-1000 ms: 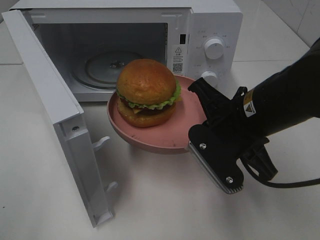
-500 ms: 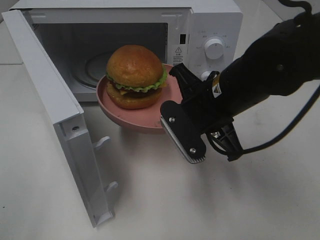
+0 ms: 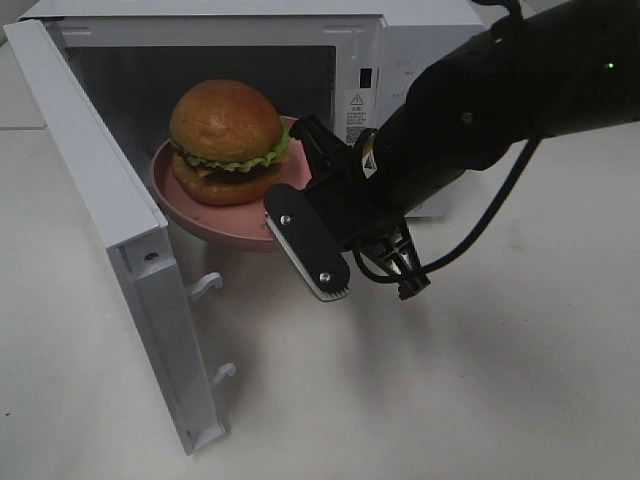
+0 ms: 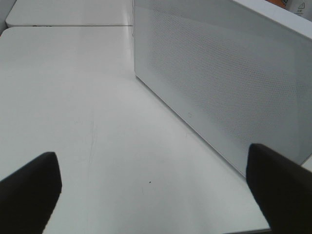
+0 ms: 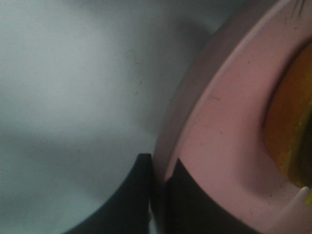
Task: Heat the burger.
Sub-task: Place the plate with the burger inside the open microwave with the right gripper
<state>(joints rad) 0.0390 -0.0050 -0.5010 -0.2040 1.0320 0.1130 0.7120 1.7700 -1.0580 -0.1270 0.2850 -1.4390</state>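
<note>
White table (image 3: 420, 400): one burger (image 3: 225, 130), one plate (image 3: 213, 226).

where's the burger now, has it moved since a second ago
Yes. The burger, on its pink plate, has moved left and up in the exterior high view, away from the control side of the microwave and toward its open cavity.

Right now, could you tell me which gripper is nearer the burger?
Right. The right gripper is shut on the rim of the plate carrying the burger. The left gripper hangs open beside the microwave, outside it, holding nothing.
</note>
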